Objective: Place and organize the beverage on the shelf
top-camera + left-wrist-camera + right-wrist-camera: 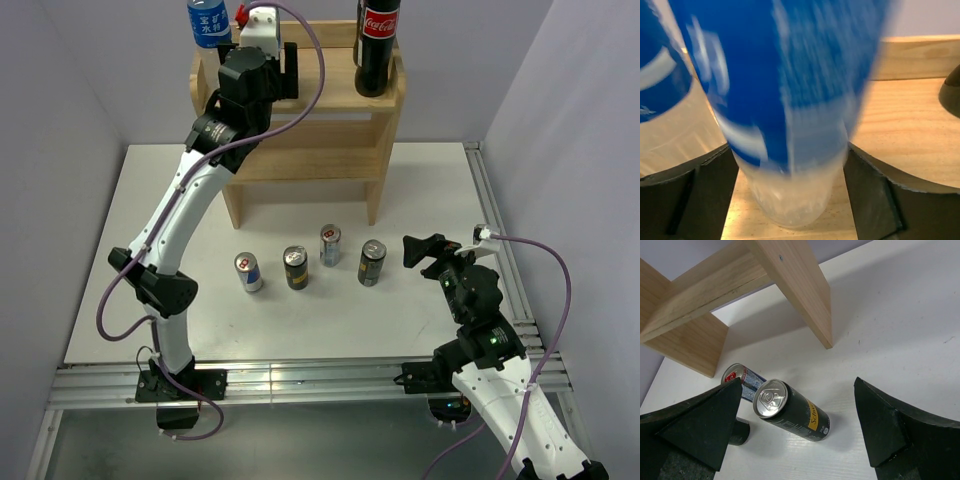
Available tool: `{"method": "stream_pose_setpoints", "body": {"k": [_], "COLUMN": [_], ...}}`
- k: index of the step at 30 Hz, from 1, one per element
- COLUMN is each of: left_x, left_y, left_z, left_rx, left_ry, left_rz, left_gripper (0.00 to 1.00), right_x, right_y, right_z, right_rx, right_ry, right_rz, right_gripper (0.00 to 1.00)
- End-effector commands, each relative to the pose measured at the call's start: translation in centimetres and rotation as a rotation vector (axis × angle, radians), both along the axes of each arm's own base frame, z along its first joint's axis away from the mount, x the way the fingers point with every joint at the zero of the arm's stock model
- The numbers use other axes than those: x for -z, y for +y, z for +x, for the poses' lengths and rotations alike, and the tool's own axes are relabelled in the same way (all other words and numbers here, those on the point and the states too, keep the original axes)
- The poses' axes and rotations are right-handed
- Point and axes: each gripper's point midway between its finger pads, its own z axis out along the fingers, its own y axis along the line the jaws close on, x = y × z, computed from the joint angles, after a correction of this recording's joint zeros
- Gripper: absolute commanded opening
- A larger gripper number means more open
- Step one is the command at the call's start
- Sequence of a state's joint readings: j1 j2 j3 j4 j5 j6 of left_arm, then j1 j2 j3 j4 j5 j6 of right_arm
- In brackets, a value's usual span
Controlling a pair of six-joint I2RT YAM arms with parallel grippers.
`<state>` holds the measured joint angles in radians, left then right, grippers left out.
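Observation:
The pale wood shelf (310, 135) stands at the back of the table. My left gripper (790, 150) is up at its top board (905, 130), open, one finger (695, 200) on each side of a blue-labelled clear water bottle (785, 90) that stands on the wood, blurred. A second blue-labelled bottle (208, 22) stands just left of it. A Coca-Cola bottle (378, 45) stands at the top board's right end. My right gripper (430, 250) hovers open and empty near a black can (790, 412).
Several cans stand in a row on the white table in front of the shelf: a Red Bull can (247, 271), a dark can (295, 267), a silver can (330, 245) and the black can (372, 262). The shelf's lower tier (300, 165) holds nothing visible.

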<state>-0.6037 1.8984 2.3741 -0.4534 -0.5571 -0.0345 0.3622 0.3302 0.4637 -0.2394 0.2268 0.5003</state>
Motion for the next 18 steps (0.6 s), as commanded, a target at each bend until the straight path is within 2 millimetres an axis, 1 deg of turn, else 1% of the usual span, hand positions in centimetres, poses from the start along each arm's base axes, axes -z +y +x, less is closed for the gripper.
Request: {"method": "stream_pose_setpoints", "body": {"k": [1,16,17,18], "left_x": [-0.24,0.17,0.56,0.27], "left_y": [-0.08,0.40,0.34,0.65], "left_z": [0.43,-0.11,-0.08,-0.38], "left_rx": [-0.013,-0.025,-0.024,-0.027], "left_ry": [-0.023,-0.017,-0.008,-0.011], "left_rz": [0.005,-0.003,-0.001,-0.007], "left_gripper": [0.87,0.88,0.89,0.93], "right_x": [-0.66,-0.66,-0.55,-0.56], "right_y": [0.08,0.13,0.13,0.17], "right_z": [0.10,0.14,0.17,0.19], "right_rx": [0.001,-0.001,-0.001,-0.003], "right_ry": [-0.034,-0.036,-0.032,-0.032], "right_rz": [0.014,0.015,0.011,0.013], "right_gripper": [1.00,1.00,1.00,1.00]}}
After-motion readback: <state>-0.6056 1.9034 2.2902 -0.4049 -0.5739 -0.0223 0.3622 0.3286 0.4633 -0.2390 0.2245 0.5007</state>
